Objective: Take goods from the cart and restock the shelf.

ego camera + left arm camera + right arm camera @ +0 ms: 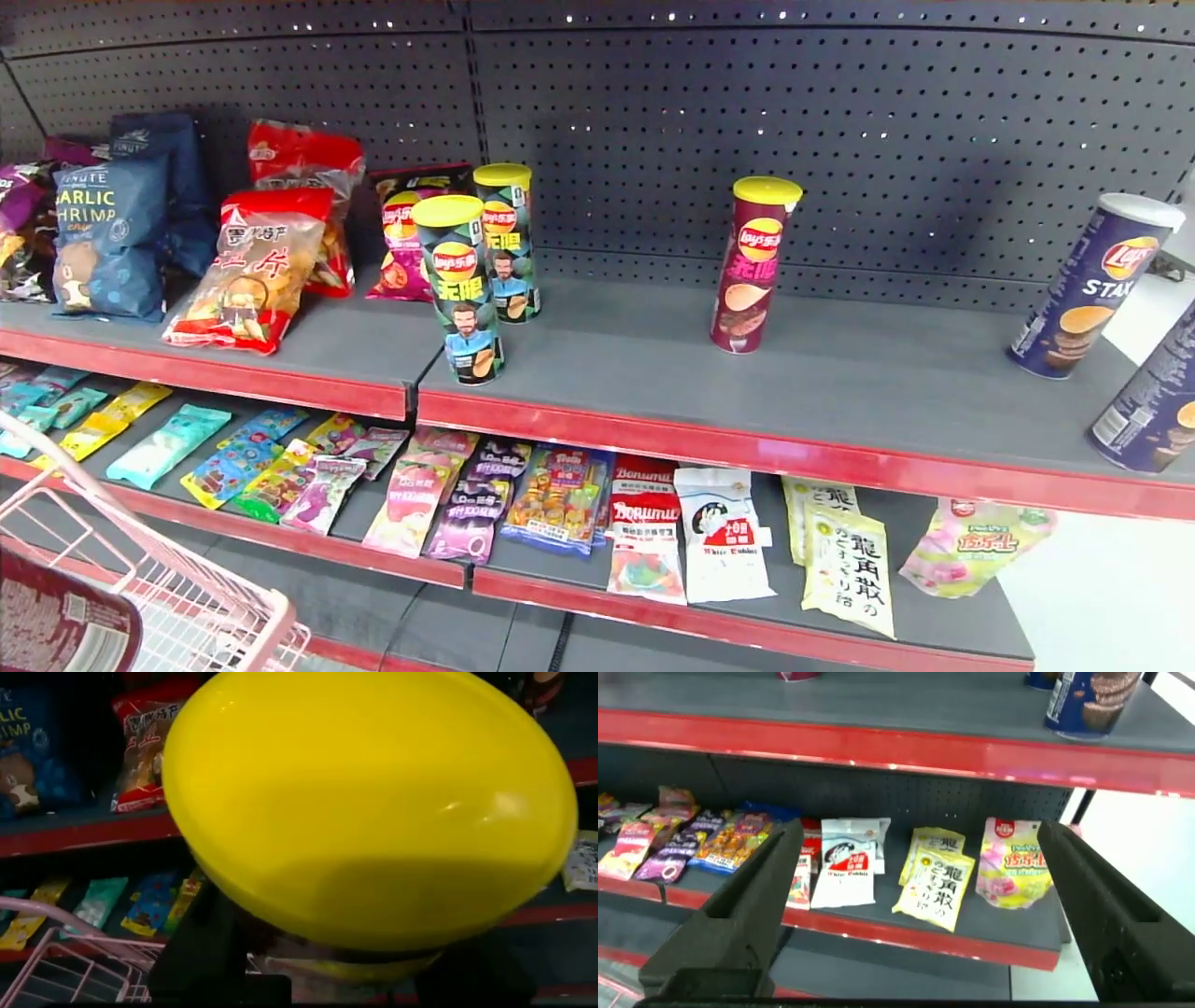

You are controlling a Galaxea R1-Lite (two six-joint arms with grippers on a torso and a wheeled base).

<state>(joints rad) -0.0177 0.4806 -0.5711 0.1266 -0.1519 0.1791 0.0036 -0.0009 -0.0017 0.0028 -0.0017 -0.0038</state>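
A chip can with a broad yellow lid [374, 803] sits upright in my left gripper [336, 966], whose dark fingers [201, 952] are shut on its body just below the lid. Its maroon side [56, 621] is at the lower left of the head view, above the pink wire cart [187, 597]. The top grey shelf [840, 373] holds a matching maroon can [754, 266], with two green cans [462, 289] to its left. My right gripper [924, 915] is open and holds nothing, facing the lower shelf's candy bags [845, 859].
Two blue cans [1092, 285] stand at the top shelf's right end. Snack bags [252, 271] fill its left section. The red shelf lip [747, 448] juts forward. Free shelf room lies on either side of the maroon can. Flat sweet packets [560, 495] cover the lower shelf.
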